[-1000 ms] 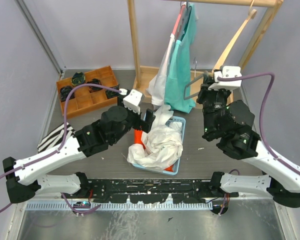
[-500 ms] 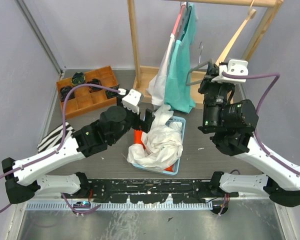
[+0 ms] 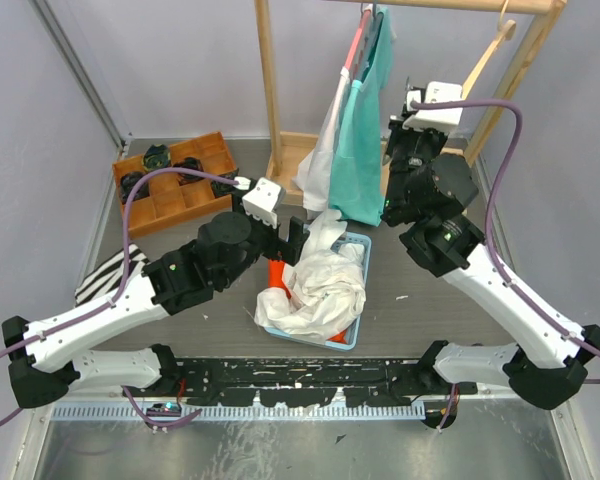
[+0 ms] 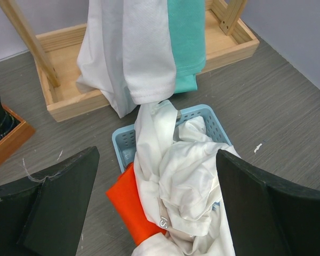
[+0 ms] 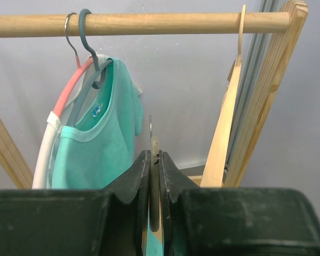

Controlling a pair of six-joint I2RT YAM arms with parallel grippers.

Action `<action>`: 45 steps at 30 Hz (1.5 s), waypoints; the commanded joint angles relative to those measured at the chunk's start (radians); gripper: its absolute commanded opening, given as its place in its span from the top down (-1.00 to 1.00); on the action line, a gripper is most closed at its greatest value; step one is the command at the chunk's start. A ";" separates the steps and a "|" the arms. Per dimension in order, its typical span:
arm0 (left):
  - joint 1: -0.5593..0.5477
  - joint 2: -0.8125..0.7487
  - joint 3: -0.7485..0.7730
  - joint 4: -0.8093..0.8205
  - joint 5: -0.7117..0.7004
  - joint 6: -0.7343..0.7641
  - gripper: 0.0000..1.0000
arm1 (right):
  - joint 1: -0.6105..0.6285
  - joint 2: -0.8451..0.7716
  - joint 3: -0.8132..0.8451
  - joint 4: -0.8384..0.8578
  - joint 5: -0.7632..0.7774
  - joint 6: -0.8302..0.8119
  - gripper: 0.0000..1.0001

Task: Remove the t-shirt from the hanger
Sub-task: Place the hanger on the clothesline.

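My right gripper (image 3: 399, 127) (image 5: 155, 158) is shut on a bare grey hanger (image 5: 155, 145), held upright just below the wooden rail (image 5: 149, 24); its wire hook (image 5: 150, 125) sticks up between the fingers. A crumpled white t-shirt (image 3: 315, 285) (image 4: 189, 165) lies in the light-blue basket (image 3: 359, 246) (image 4: 122, 141). My left gripper (image 3: 295, 240) (image 4: 154, 160) hangs open over that basket with nothing in it. On the rail, a teal t-shirt (image 3: 365, 150) (image 5: 96, 152) hangs on a grey hanger.
A white shirt (image 3: 323, 140) on a pink hanger and a bare wooden hanger (image 3: 470, 75) (image 5: 224, 128) also hang on the rail. Orange cloth (image 3: 278, 272) (image 4: 129, 205) lies beside the white t-shirt. A wooden tray (image 3: 175, 180) and striped cloth (image 3: 105, 275) sit at left.
My right arm has raised the grey hanger up and back toward the rail, still gripped. The left arm and the t-shirt in the basket have not moved.
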State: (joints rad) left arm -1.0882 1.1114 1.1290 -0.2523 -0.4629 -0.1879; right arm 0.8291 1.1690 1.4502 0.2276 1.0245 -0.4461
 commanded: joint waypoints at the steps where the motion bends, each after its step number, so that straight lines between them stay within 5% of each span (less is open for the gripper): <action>1: 0.004 -0.022 0.015 -0.009 -0.015 -0.005 -0.96 | -0.058 0.020 0.088 -0.017 -0.092 0.077 0.99; 23: 0.004 -0.013 0.005 -0.007 -0.038 0.000 -0.96 | -0.239 0.140 0.290 -0.018 -0.333 0.113 0.99; 45: 0.002 0.008 0.020 -0.008 -0.027 0.009 -0.96 | -0.251 -0.001 0.281 -0.102 -0.410 0.162 0.99</action>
State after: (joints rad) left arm -1.0882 1.1156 1.1290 -0.2527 -0.4850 -0.1848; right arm 0.5804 1.2007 1.7103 0.0879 0.6415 -0.2893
